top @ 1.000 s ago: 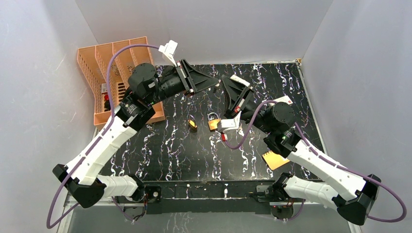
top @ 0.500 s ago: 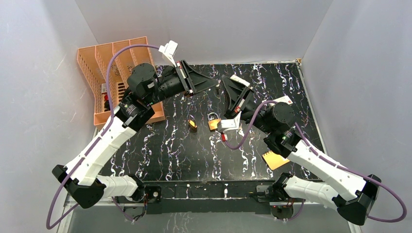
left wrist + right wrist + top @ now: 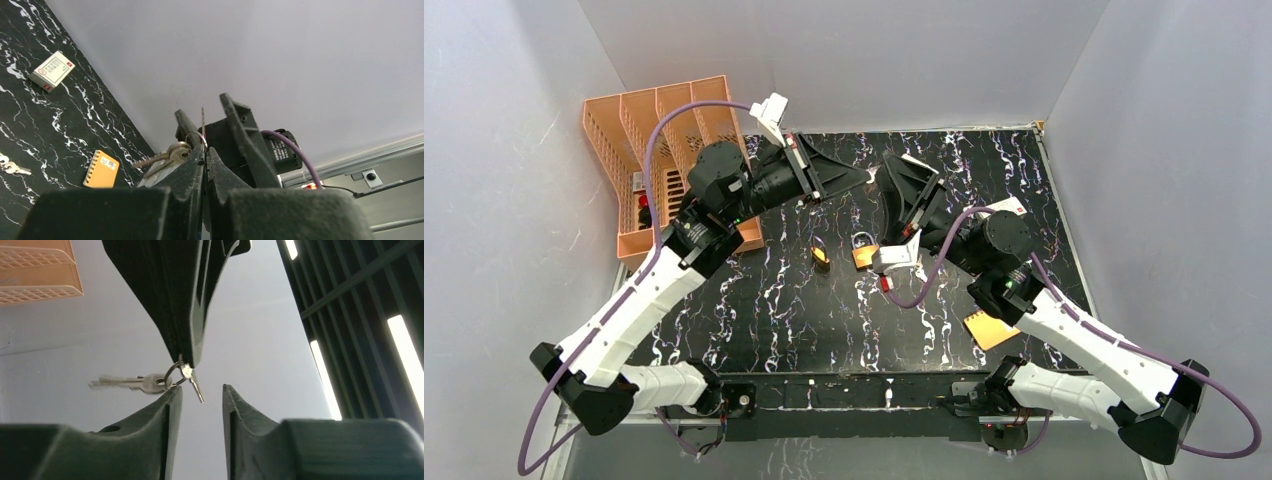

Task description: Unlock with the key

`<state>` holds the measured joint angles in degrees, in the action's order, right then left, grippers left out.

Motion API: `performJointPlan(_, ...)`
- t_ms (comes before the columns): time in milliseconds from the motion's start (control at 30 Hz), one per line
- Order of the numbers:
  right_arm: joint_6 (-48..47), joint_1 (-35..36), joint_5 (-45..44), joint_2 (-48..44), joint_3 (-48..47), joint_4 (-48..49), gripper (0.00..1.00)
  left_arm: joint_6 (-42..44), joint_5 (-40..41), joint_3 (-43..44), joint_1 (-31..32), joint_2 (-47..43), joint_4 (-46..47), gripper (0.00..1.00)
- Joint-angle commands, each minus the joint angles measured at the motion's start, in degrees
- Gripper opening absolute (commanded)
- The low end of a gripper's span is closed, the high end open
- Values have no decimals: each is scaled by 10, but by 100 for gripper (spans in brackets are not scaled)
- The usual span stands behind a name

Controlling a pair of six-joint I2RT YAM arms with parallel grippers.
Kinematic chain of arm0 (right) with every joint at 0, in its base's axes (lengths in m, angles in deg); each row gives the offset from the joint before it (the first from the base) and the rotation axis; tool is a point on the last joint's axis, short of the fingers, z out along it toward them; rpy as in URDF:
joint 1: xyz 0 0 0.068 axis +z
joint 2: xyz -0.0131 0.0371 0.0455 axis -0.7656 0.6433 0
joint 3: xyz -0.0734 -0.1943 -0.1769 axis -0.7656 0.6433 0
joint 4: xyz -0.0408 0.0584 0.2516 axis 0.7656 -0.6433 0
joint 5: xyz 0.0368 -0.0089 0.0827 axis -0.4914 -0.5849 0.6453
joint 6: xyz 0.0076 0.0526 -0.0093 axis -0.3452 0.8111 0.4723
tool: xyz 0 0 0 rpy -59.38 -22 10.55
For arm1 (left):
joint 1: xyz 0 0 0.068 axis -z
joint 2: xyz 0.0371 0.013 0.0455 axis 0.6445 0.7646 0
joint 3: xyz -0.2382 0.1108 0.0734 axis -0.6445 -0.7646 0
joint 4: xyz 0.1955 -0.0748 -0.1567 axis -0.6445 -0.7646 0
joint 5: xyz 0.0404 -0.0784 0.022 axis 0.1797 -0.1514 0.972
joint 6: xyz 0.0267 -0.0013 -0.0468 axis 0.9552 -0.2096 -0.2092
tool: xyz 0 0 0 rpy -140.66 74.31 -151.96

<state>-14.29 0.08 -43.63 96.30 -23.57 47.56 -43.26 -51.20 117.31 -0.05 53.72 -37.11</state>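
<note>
Two robot arms meet in mid-air above a black marbled table (image 3: 754, 300), a key bunch (image 3: 145, 383) hanging between them. The left gripper (image 3: 205, 150) is clamped tight, its fingertips pinching the steel ring so that the silver keys dangle sideways off it. The right gripper (image 3: 201, 388) faces it tip to tip with its jaws parted and the blade of one key between them; one of its fingers (image 3: 172, 407) sits just below the ring, and contact cannot be made out. On the table lie a small white box (image 3: 51, 70) with a printed label and red marks, and an orange spiral notepad (image 3: 101, 169) with a white sticker; the print on both is too small to read. A second set of keys (image 3: 15, 169) lies on the table near the notepad. Two brass padlocks (image 3: 821, 257) (image 3: 862, 255) stand near the middle, well below the raised grippers, and an orange rack (image 3: 659, 130) stands at the far left corner.
</note>
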Motion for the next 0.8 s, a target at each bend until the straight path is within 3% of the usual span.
performJointPlan(0,38,4,12,-13,-19,2,50,10,52,-40,0,-62,70,0)
performJointPlan(133,87,5,19,-22,-21,-25,64,31,103,-65,-1,-96,86,0)
performJointPlan(233,191,5,17,-32,-31,-45,70,50,140,-95,-1,-127,107,0)
performJointPlan(400,649,5,-34,-3,-142,-102,69,85,186,-166,-1,-181,172,0)
performJointPlan(500,876,4,-1,35,-205,-139,67,105,188,-211,-1,-207,235,0)
performJointPlan(600,1035,4,55,67,-230,-109,67,119,178,-245,-1,-228,293,0)
performJointPlan(767,1203,4,140,107,-219,1,63,145,150,-274,-1,-252,358,0)
